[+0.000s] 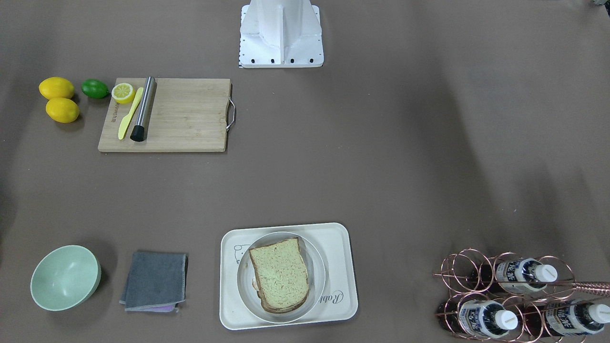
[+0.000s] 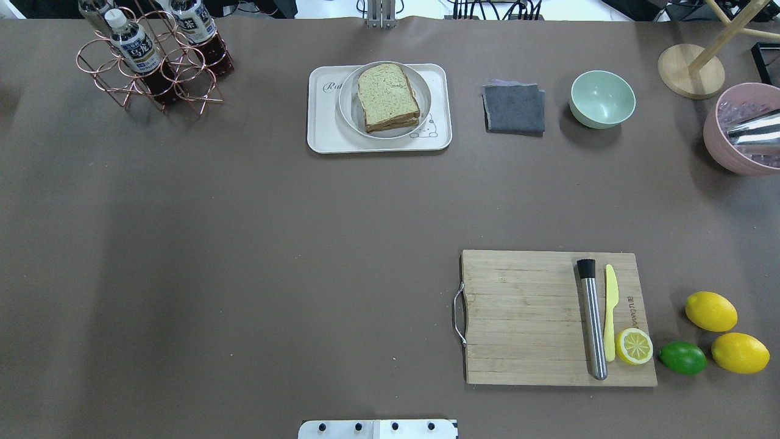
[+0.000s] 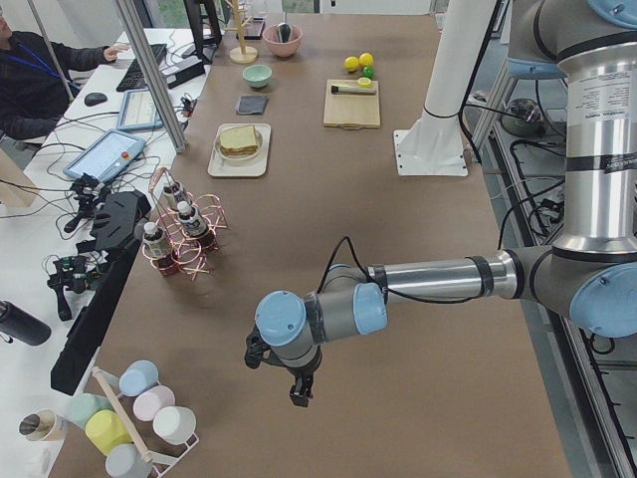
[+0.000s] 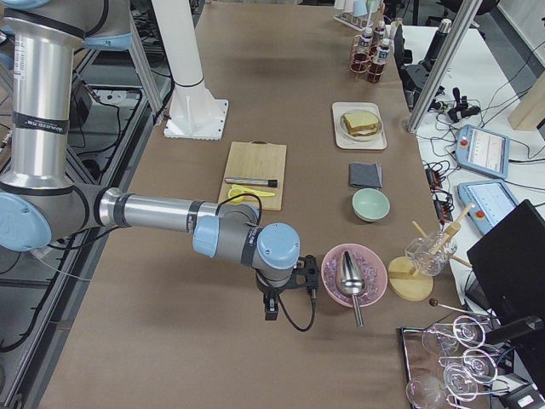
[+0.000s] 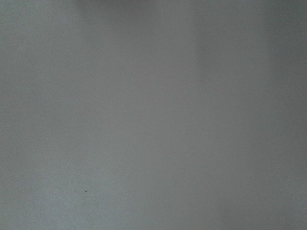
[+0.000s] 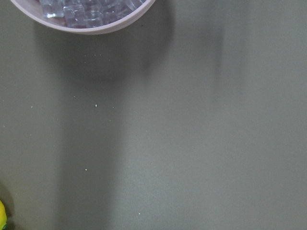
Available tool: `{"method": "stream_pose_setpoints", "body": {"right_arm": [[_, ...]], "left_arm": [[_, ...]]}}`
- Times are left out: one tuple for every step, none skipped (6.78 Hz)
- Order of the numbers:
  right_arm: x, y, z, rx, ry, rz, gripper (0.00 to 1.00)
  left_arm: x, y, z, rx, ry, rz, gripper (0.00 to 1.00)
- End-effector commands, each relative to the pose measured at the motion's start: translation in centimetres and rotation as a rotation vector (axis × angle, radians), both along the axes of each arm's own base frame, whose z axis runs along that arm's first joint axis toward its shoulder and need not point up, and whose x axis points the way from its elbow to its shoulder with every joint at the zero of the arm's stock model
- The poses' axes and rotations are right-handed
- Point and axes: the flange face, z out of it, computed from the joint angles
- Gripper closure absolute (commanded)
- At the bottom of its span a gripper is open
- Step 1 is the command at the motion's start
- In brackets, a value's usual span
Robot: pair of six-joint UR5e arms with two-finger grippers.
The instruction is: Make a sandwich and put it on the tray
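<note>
The sandwich, two speckled bread slices with dark crust stacked, lies on a round white plate that sits on the cream tray at the table's far middle. The egg is hidden apart from a pale sliver at the bread's edge. The left gripper hangs over bare table far from the tray. The right gripper hangs beside the pink bowl. Both show only in the side views, and both are open. Neither wrist view shows fingers.
A wooden cutting board carries a steel muddler, a yellow knife and a half lemon; two lemons and a lime lie beside it. A grey cloth, green bowl, bottle rack and pink ice bowl stand along the far side.
</note>
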Motion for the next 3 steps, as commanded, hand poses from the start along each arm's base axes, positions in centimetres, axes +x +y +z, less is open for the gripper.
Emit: {"method": "stream_pose_setpoints", "body": {"right_arm": [[-0.08, 0.22, 0.34, -0.006, -0.005, -0.002, 0.00], [-0.15, 0.31, 0.84, -0.015, -0.006, -0.003, 0.00], [-0.27, 0.35, 1.14, -0.022, -0.005, -0.006, 0.00]], "left_arm": [[0.05, 0.35, 0.93, -0.024, 0.000, 0.000, 0.01], [0.02, -0.26, 0.47, -0.013, 0.001, 0.001, 0.01], [-0.06, -0.25, 0.52, -0.010, -0.001, 0.001, 0.01]]}}
